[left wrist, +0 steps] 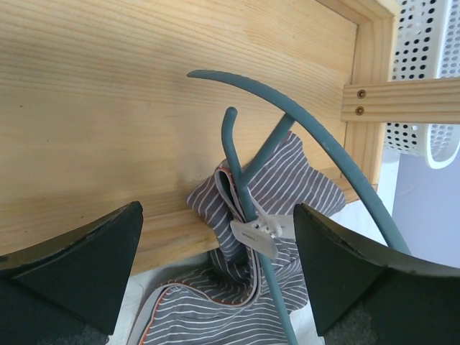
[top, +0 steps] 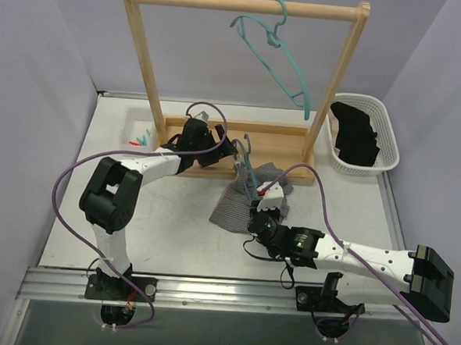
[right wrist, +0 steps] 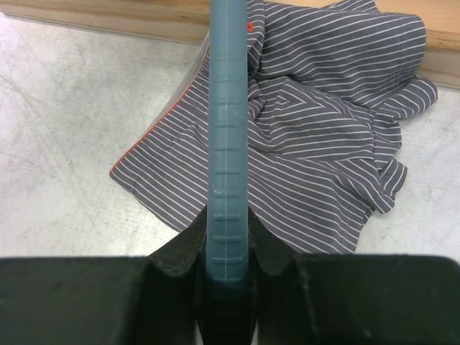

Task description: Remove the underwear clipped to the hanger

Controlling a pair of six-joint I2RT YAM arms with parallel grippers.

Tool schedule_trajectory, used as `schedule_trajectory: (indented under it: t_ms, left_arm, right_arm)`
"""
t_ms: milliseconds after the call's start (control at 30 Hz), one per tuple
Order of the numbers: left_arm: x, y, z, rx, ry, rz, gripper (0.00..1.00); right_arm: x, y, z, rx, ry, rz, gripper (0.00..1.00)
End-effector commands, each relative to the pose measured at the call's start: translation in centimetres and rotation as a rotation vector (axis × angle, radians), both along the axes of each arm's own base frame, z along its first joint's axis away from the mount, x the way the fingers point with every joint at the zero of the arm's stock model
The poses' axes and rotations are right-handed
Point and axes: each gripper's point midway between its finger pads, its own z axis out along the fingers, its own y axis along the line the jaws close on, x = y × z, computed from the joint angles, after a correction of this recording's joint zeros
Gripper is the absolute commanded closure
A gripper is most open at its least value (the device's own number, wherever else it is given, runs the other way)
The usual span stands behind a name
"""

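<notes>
— What sits nearest you?
— My right gripper (right wrist: 228,251). Its jaws are pressed tight on the ribbed teal hanger (right wrist: 228,144), which runs straight out from between them.
— And the underwear?
— The grey striped pair (right wrist: 309,144) lies crumpled on the table (top: 172,231) just beyond, under and beside that hanger and up against the foot of the wooden rack (left wrist: 108,108). A white clip (left wrist: 259,233) pins a bunched fold of it to the hanger.
— Your other hand?
— My left gripper (left wrist: 218,233) is spread wide, one finger on either side of the clip and the hanger's hook, touching neither.
— Farther off?
— The black pair (top: 356,137) sits in the white basket (top: 381,119) to the right of the rack. A second teal hanger (top: 277,58) hangs from the top rail.
</notes>
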Motion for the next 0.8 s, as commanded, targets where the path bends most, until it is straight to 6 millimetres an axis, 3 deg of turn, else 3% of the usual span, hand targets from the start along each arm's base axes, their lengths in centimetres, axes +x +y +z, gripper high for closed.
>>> schedule_trajectory:
  t_ms: [0, 433, 567, 667, 767]
  left_arm:
    - [1.1, -0.7, 0.6, -0.002, -0.02, -0.012, 0.06]
    - [0.9, -2.9, 2.1, -0.034, -0.035, -0.05, 0.09]
    - [0.9, -3.4, 1.7, -0.028, -0.017, -0.073, 0.11]
    - [0.7, -3.4, 1.2, -0.022, -0.007, -0.078, 0.19]
    - [0.5, -3.4, 1.1, -0.022, -0.007, -0.086, 0.44]
  right_arm:
    - [0.5, 1.2, 2.0, 0.055, -0.033, 0.007, 1.0]
    - [0.5, 1.5, 1.7, 0.051, -0.028, 0.016, 1.0]
    - [0.5, 1.6, 1.7, 0.05, -0.028, 0.02, 1.0]
    - [0.5, 1.5, 1.9, 0.052, -0.033, 0.017, 1.0]
    - [0.5, 1.4, 1.8, 0.053, -0.034, 0.014, 1.0]
